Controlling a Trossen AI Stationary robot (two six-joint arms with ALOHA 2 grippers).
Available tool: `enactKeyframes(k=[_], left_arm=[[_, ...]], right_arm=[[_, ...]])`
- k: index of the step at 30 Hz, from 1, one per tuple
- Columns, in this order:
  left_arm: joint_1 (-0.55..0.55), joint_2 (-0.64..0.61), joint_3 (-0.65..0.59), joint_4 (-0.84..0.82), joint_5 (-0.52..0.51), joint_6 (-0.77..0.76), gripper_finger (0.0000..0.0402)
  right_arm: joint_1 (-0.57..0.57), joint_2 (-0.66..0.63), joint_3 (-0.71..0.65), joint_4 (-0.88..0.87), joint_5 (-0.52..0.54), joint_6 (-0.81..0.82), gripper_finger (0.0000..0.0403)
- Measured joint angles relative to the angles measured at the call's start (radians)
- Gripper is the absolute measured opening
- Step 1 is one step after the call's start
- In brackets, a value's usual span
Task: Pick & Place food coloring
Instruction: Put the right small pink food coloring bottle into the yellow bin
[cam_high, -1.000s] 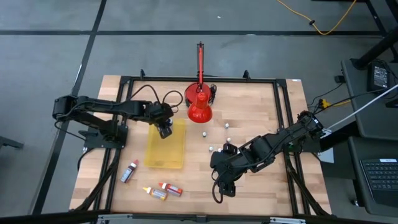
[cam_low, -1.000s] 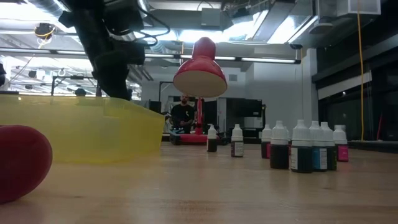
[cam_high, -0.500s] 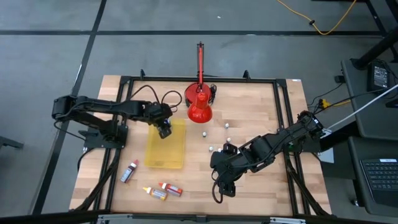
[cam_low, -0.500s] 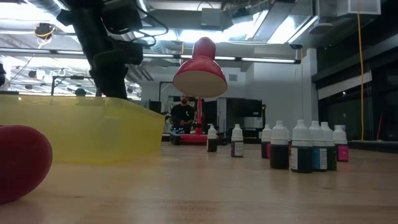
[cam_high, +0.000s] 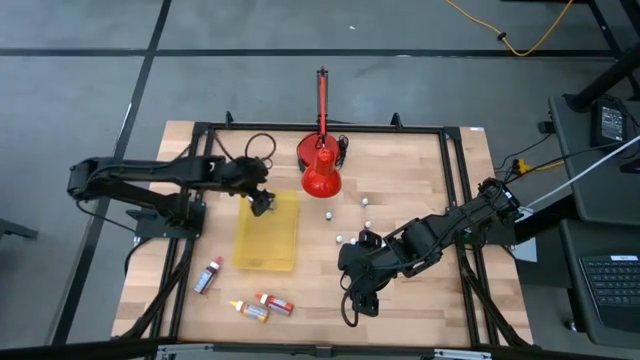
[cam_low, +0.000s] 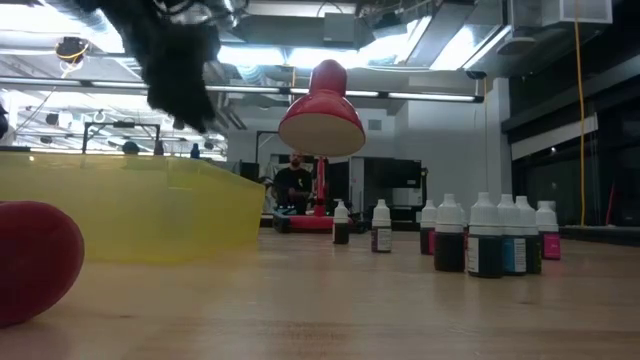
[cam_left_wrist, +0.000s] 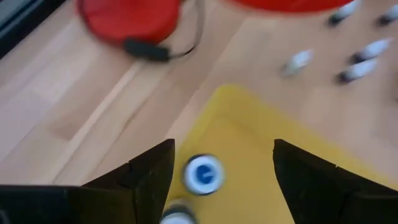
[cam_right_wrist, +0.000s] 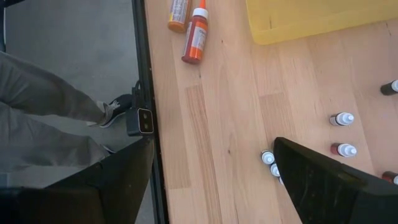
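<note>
Near edge: 3 food coloring bottles lie loose on the table (cam_high: 400, 190) – one red/white (cam_high: 208, 276) at front left, an orange-yellow one (cam_high: 249, 311) and a red one (cam_high: 274, 303) side by side just beside it. Not yet picked.
Right gripper (cam_high: 352, 308): parked high over the front-right of the table, fingers apart, holding nothing. Same spot as 1 s ago; idle.
Standing bottles: a tight cluster (cam_low: 490, 236) stands near the right arm, a few singles (cam_high: 340, 239) scattered further in toward the lamp.
Yellow bin (cam_high: 267, 231): mid-table, left of centre. Left wrist view shows a blue-capped bottle (cam_left_wrist: 203, 174) standing inside it, seen from above; a second pale cap (cam_left_wrist: 178, 216) partly cut off next to it.
Left gripper (cam_high: 262, 203): over the bin's far-left corner, fingers wide apart, nothing between them.
Just changed: jaws were near-closed 1 s ago over the bin, now spread; gripper has risen straight up – in low view it sits higher and blurred w/ motion.
Meaning (judgement): looks like a drop-off just done – one bottle delivered to the bin, arm retreating for the next.
Unchanged vs earlier: bin, loose bottles, right arm all in same places.
Far: red desk lamp (cam_high: 321, 170) at the back edge, untouched. A person (cam_low: 293, 183) sits in the room beyond.
</note>
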Motion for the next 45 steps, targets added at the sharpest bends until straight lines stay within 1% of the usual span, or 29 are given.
enactKeyframes(k=[5,10,14,20,29,33,38,45], left_arm=[[-0.004,-0.060,0.093,0.003,0.062,0.004,0.0260],[-0.046,-0.107,0.197,0.000,0.070,0.005,0.0260],[-0.101,-0.124,0.288,-0.005,0.037,-0.021,0.0260],[-0.233,-0.120,0.377,-0.003,-0.045,-0.103,0.0260],[-0.429,-0.064,0.383,-0.005,-0.138,-0.309,0.0260],[-0.502,-0.021,0.383,-0.004,-0.206,-0.403,0.0260],[-0.565,0.057,0.382,0.023,-0.268,-0.477,0.0260],[-0.615,0.180,0.382,0.115,-0.272,-0.531,0.0260]], right_arm=[[0.000,0.000,0.000,0.001,0.000,0.000,0.0333],[0.000,0.000,0.000,0.005,0.000,0.000,0.0333],[0.000,0.000,0.000,0.005,0.000,0.000,0.0333],[0.000,0.000,0.000,0.005,0.000,0.000,0.0333],[0.000,0.000,0.000,0.006,0.000,0.000,0.0333],[0.000,0.000,0.000,0.007,0.000,0.000,0.0333],[0.000,0.000,0.000,0.007,0.000,0.000,0.0333],[-0.002,0.000,0.000,0.050,0.000,0.000,0.0333]])
